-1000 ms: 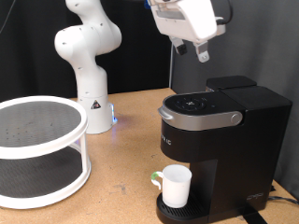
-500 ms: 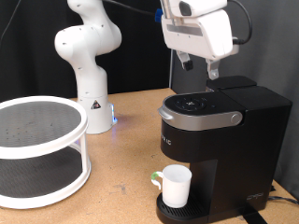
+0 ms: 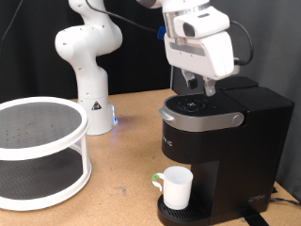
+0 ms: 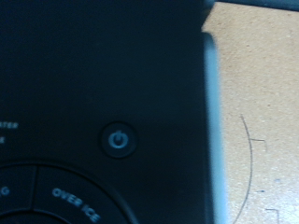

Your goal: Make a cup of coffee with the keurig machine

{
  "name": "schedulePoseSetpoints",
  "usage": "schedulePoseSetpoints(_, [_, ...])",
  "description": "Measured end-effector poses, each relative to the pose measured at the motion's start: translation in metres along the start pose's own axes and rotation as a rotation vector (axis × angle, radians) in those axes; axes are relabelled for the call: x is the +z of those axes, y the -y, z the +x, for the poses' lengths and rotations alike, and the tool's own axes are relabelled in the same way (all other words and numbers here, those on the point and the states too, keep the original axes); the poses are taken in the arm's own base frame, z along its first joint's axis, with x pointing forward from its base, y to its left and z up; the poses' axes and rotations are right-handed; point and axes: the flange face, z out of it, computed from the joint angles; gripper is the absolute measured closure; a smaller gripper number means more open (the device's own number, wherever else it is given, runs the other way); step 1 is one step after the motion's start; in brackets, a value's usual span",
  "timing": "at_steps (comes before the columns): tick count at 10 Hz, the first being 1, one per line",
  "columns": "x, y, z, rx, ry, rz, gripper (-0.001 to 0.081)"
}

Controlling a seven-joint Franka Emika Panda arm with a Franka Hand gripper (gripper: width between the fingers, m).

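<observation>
Exterior view: the gripper (image 3: 198, 88) of the white Panda arm hangs directly above the rounded brew head of the keurig machine (image 3: 221, 141), a boxy matte black brewer with a silver-grey band around its lid. Its 2 fingers point down at the button panel (image 3: 199, 105); they are apart and hold nothing, though their exact spread cannot be told. The cup (image 3: 176, 185), a small smooth white mug whose handle bears a green mark, already stands on the round drip base beneath the spout. At the exterior view's left sits a white 2-tier round rack (image 3: 38, 151) on the brown wooden tabletop (image 3: 122, 179). Wrist view: the machine's dark, finely textured top fills the picture, with a round power button (image 4: 118, 140) near centre, a curved key marked "OVER ICE" (image 4: 77, 201) and speckled tabletop beyond the machine's edge. The fingers do not show here. Judged step: pressing a button to start brewing, which calls for a precise, gentle descent onto 1 small button.
</observation>
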Motion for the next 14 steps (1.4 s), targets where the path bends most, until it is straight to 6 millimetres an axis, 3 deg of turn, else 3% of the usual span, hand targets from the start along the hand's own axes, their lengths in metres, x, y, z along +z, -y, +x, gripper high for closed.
schedulePoseSetpoints(1, [0.007,0.002,-0.003,-0.006,0.008,0.003,0.0291])
schedulePoseSetpoints(2, [0.013,0.004,-0.006,-0.011,0.013,0.004,0.0474])
schedulePoseSetpoints(3, [0.019,0.006,-0.009,-0.012,0.013,0.002,0.0474])
schedulePoseSetpoints(5, [0.027,0.010,-0.012,-0.014,0.016,0.001,0.0758])
schedulePoseSetpoints(14, [0.030,0.013,-0.020,0.002,0.044,0.015,0.0806])
